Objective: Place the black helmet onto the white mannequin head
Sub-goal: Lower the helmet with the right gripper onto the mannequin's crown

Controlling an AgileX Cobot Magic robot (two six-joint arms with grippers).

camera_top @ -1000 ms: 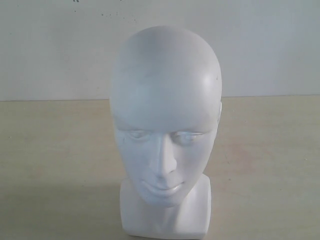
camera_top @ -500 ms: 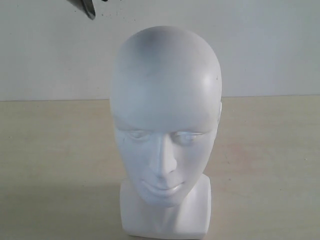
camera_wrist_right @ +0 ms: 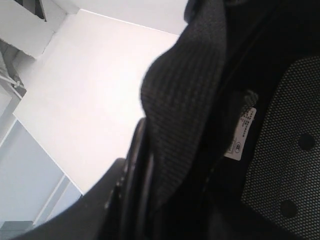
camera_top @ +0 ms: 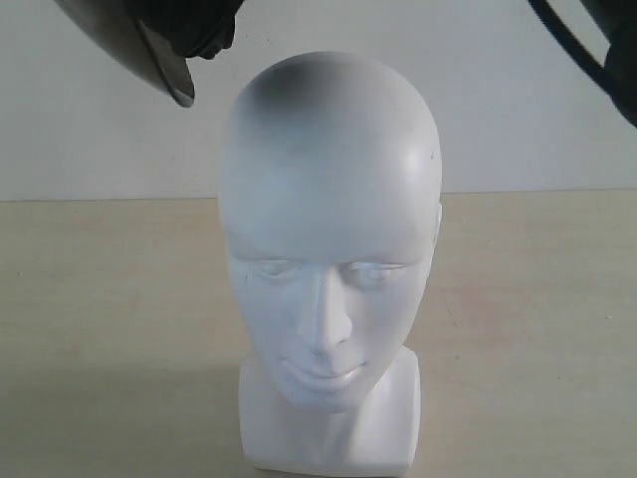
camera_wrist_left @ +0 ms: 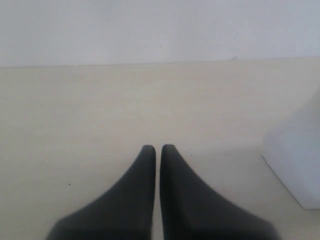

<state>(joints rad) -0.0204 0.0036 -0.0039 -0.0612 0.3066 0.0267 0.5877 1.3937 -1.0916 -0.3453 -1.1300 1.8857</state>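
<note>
Overhead, black helmet hangs above-left of white mannequin head on the tabletop; left end effector together, right end effector unreadable. Lowered off-centre, its rim could topple the head.

white mannequin head smooth matt plastic, black helmet glossy shell, strap coarse woven cloth, lining perforated mesh, table matt pale wood-grain

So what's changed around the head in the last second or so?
The black helmet has come down into view at the top left, beside the crown of the white mannequin head. A dark strap or cable has appeared at the top right. The head hasn't moved, and the helmet isn't on it yet.
</note>
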